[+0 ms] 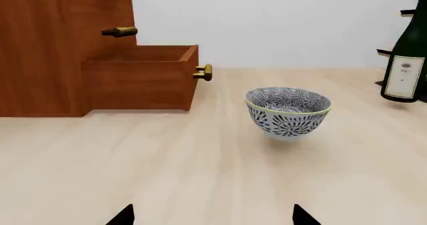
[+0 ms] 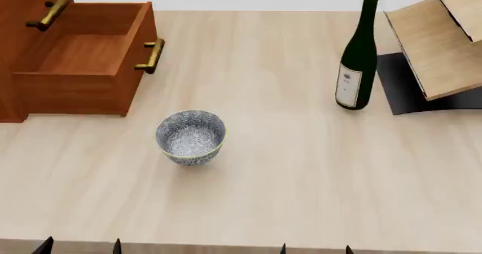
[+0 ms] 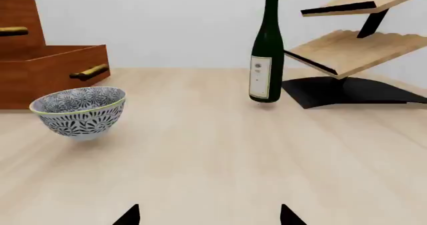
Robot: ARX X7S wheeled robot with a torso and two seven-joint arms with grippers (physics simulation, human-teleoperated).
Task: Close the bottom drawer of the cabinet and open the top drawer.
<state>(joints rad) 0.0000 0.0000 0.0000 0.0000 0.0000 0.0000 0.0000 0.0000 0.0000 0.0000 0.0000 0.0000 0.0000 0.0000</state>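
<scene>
Bottom drawer (image 2: 83,56) pulled well out of the cabinet (image 2: 22,17) at the table's (image 2: 301,169) far left, brass handle's long axis level across its front (facing the bottle (image 2: 358,56)), hollow inside seen best from the head view; both grippers (image 1: 212,216) (image 3: 208,216) spread wide, empty.

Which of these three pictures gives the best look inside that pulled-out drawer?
The head view: it looks down into the open bottom drawer, showing its bare floor, side walls and brass handle. The left wrist view shows it side-on, outer wall and a sliver of the inside. The right wrist view catches just its front corner and handle, at the picture's edge.
</scene>
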